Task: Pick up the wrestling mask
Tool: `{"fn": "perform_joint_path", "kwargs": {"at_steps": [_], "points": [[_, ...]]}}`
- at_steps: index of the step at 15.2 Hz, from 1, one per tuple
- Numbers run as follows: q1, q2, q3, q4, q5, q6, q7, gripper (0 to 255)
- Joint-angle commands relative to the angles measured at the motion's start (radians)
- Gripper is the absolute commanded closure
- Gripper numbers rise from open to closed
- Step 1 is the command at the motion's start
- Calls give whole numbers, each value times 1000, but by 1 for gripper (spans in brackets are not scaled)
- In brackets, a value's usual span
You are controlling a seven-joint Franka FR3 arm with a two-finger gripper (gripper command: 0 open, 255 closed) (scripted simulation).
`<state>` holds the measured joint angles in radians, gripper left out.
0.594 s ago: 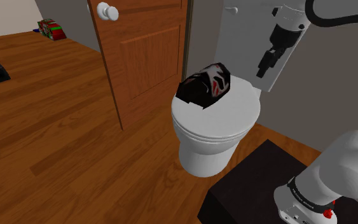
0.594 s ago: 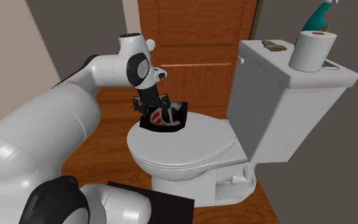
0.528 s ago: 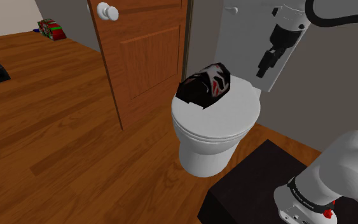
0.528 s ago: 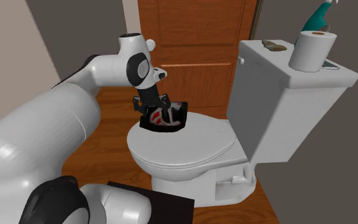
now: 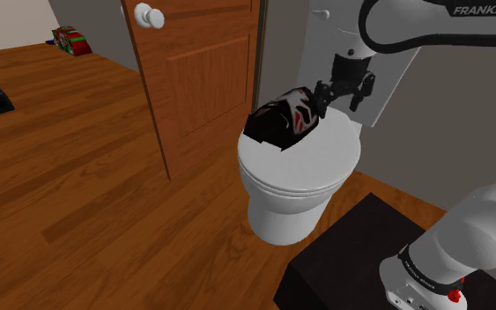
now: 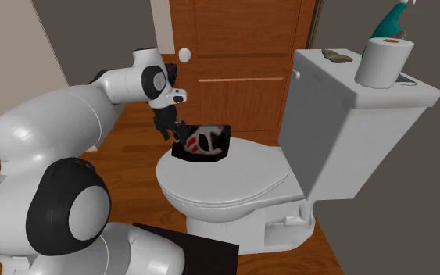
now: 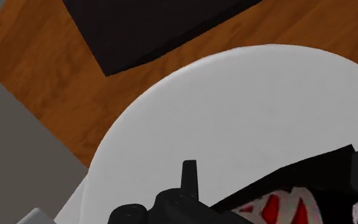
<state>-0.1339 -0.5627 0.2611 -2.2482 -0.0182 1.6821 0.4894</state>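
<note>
In the shoulder view a brown door (image 5: pixel 202 79) stands at the toilet's (image 5: pixel 281 211) 10 o'clock; the mask (image 5: pixel 281 119), black with red and white markings, lies on the closed lid (image 5: pixel 321 163) toward its 11 o'clock edge; the gripper (image 5: pixel 327 99) hangs just beside the mask at its 2 o'clock; whether the jaws stand wide or narrow cannot be told. The mask is probably light and limp, liable to slide on the smooth lid; pinching its raised crown looks safer than its flat hem.
</note>
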Motion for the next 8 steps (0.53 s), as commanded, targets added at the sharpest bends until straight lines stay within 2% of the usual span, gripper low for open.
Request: {"fn": "perform_joint_path", "kwargs": {"at_steps": [1,5,8], "points": [[-37,78,68,46,21,-5,205,0],[-108,268,177,174,33,-16,576,0],[-144,423,228,282,20,-23,849,0]]}}
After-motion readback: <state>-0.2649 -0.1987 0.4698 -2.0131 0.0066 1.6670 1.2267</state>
